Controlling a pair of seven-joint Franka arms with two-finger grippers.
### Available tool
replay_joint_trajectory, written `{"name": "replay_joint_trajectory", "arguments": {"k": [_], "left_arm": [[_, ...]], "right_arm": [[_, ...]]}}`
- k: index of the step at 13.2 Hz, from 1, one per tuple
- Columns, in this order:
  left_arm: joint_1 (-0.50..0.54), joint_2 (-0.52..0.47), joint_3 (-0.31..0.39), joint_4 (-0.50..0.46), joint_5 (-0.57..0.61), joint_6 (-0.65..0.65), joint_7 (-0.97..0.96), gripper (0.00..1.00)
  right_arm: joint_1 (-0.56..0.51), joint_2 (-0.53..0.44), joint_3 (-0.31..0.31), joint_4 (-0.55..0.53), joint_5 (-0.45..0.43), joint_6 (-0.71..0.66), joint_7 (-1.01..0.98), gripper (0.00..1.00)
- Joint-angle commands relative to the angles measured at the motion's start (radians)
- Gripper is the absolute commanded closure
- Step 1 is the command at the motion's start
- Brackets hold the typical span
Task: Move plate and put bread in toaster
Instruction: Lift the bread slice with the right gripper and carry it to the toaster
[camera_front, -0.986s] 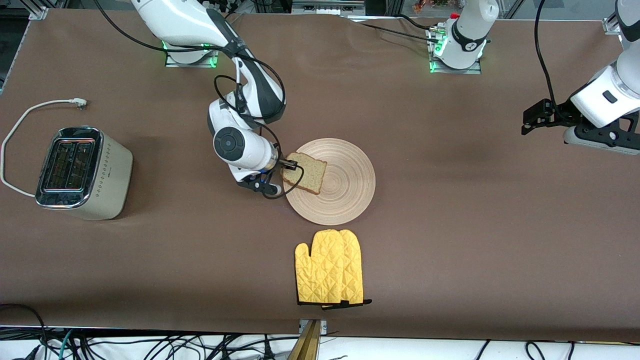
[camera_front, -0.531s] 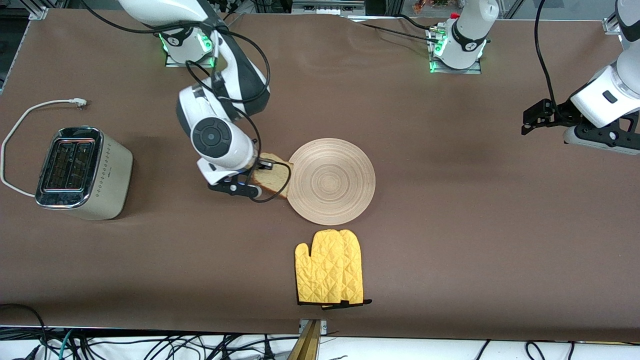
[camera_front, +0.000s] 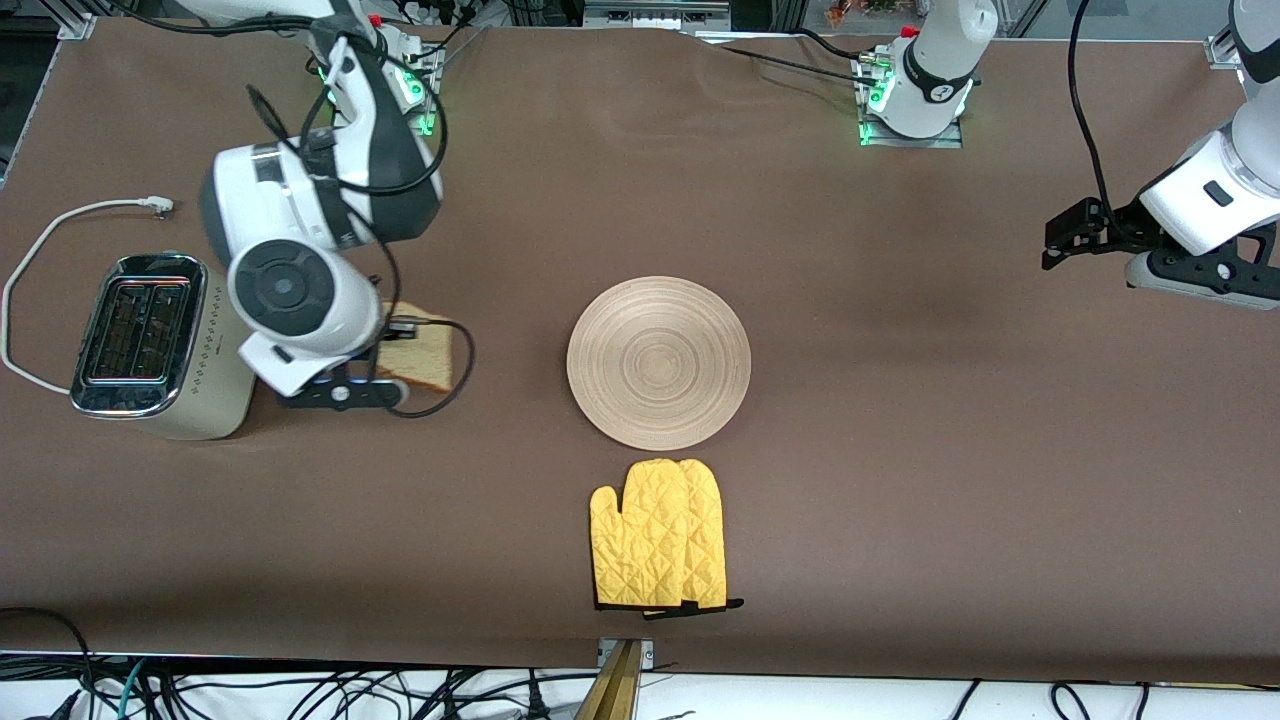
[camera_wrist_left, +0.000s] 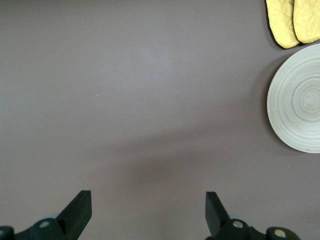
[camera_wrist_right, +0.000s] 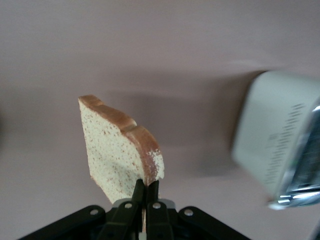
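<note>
My right gripper (camera_front: 398, 328) is shut on the bread (camera_front: 428, 356), a speckled tan slice with a brown crust, and holds it in the air over the bare table beside the toaster (camera_front: 160, 345). In the right wrist view the fingers pinch the crust edge of the bread (camera_wrist_right: 117, 150), with my right gripper (camera_wrist_right: 146, 186) under it and the toaster (camera_wrist_right: 280, 135) close by. The pale wooden plate (camera_front: 658, 362) lies bare at the table's middle. My left gripper (camera_front: 1062, 240) waits open over the left arm's end of the table; its view shows the left gripper (camera_wrist_left: 148, 197) with nothing between its fingers and the plate (camera_wrist_left: 300, 100) off to one side.
A yellow oven mitt (camera_front: 660, 548) lies nearer to the front camera than the plate, and shows as the mitt (camera_wrist_left: 292, 22) in the left wrist view. The toaster's white cord (camera_front: 60, 225) loops on the table toward the right arm's end.
The right arm has carried the bread off the plate toward the toaster, and the plate now lies bare. The left arm has not moved.
</note>
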Motion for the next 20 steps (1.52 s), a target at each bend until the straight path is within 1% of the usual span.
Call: {"name": "replay_joint_trajectory", "arguments": {"k": [1,2,3,4,5,6,7,9,12,13,16,20], "left_arm": [[-0.001,-0.003,-0.004,0.012,0.036,-0.015,-0.003,0.00],[-0.002,-0.003,-0.004,0.012,0.036,-0.015,-0.003,0.00],[-0.002,-0.003,-0.005,0.011,0.036,-0.015,-0.003,0.00],[-0.001,-0.003,-0.004,0.010,0.036,-0.015,-0.003,0.00],[-0.001,-0.003,-0.004,0.012,0.036,-0.015,-0.003,0.00],[-0.001,-0.003,-0.004,0.011,0.036,-0.015,-0.003,0.00],[-0.001,-0.003,-0.004,0.010,0.036,-0.015,-0.003,0.00],[-0.001,-0.003,-0.004,0.012,0.036,-0.015,-0.003,0.00],[-0.001,-0.003,-0.004,0.012,0.036,-0.015,-0.003,0.00],[-0.001,-0.003,-0.004,0.011,0.036,-0.015,-0.003,0.00],[-0.001,-0.003,-0.004,0.011,0.036,-0.015,-0.003,0.00],[-0.001,-0.003,-0.004,0.011,0.036,-0.015,-0.003,0.00]], "right_arm": [[0.019,-0.005,-0.111,0.021,-0.107,-0.029,-0.233,1.00],[0.012,-0.006,-0.142,0.023,-0.138,-0.024,-0.328,1.00],[0.016,-0.014,-0.186,0.033,-0.156,-0.015,-0.411,1.00],[0.009,-0.038,-0.202,0.023,-0.179,-0.012,-0.465,1.00],[-0.011,-0.077,-0.204,-0.015,-0.237,0.025,-0.497,1.00],[-0.030,-0.121,-0.198,-0.072,-0.303,0.065,-0.502,1.00],[-0.062,-0.162,-0.172,-0.124,-0.354,0.102,-0.502,1.00],[-0.154,-0.206,-0.118,-0.180,-0.420,0.142,-0.484,1.00],[-0.214,-0.195,-0.116,-0.183,-0.423,0.130,-0.420,1.00],[-0.226,-0.195,-0.116,-0.200,-0.423,0.126,-0.381,1.00],[-0.229,-0.197,-0.116,-0.238,-0.420,0.093,-0.275,1.00],[-0.228,-0.195,-0.116,-0.272,-0.419,0.093,-0.218,1.00]]}}
